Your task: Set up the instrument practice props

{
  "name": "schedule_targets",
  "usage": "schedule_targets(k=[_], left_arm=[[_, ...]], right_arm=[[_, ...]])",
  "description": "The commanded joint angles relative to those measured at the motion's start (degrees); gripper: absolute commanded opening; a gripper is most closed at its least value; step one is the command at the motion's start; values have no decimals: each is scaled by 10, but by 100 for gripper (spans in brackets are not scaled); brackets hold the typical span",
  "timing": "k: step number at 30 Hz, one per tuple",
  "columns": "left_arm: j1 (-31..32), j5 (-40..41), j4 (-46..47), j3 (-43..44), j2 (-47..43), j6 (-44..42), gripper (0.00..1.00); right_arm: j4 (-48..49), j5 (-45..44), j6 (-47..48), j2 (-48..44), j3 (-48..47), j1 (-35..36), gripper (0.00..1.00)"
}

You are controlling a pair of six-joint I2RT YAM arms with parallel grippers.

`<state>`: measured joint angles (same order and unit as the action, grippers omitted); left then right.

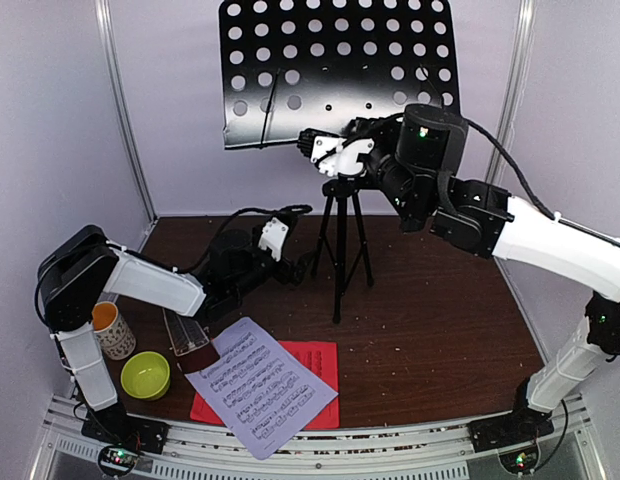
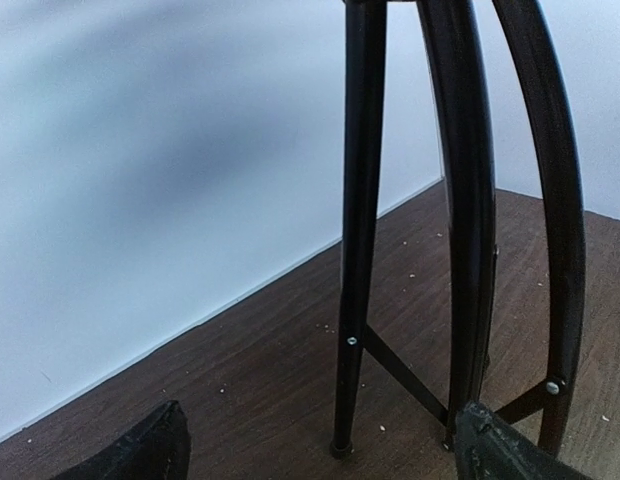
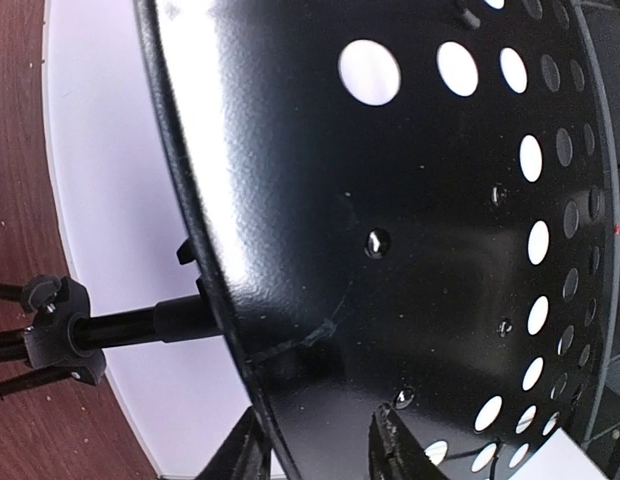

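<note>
Black music stand (image 1: 340, 250) upright at our bench's (image 1: 440, 330) twelve o'clock. Our right hand (image 1: 312, 143) straddles its desk lip, jaws slightly parted. Our left hand (image 1: 308, 265), wide, sits by the legs. We'd set the desk's tilt gently, without tipping the stand. White sheet (image 1: 260, 385) overlaps red mat (image 1: 315, 360) at six o'clock; no readable words.

Overhead, plus two stand (image 1: 300, 125) close-ups

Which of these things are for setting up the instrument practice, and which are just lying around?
For the job: music stand, white music sheet, metronome.
Just lying about: patterned mug, green bowl.
</note>
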<state>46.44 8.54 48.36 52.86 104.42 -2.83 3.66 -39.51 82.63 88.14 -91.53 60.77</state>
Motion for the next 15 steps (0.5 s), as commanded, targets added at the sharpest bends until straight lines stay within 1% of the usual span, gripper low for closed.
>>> schedule_targets(k=[1,3,7,12,15], left_arm=[[-3,-12,15,-6,-28,10,94],[-1,-13,12,-4,-29,10,94],[0,-15,1,2,-29,11,94],[0,-15,-9,4,-32,9,95],[0,-10,-17,6,-34,12,95]], right_arm=[[65,11,-6,-47,2,9,41],[66,14,-7,-54,9,15,47],[66,22,-14,-71,25,23,62],[54,28,-28,-90,42,28,73],[56,36,-50,-107,62,35,78]])
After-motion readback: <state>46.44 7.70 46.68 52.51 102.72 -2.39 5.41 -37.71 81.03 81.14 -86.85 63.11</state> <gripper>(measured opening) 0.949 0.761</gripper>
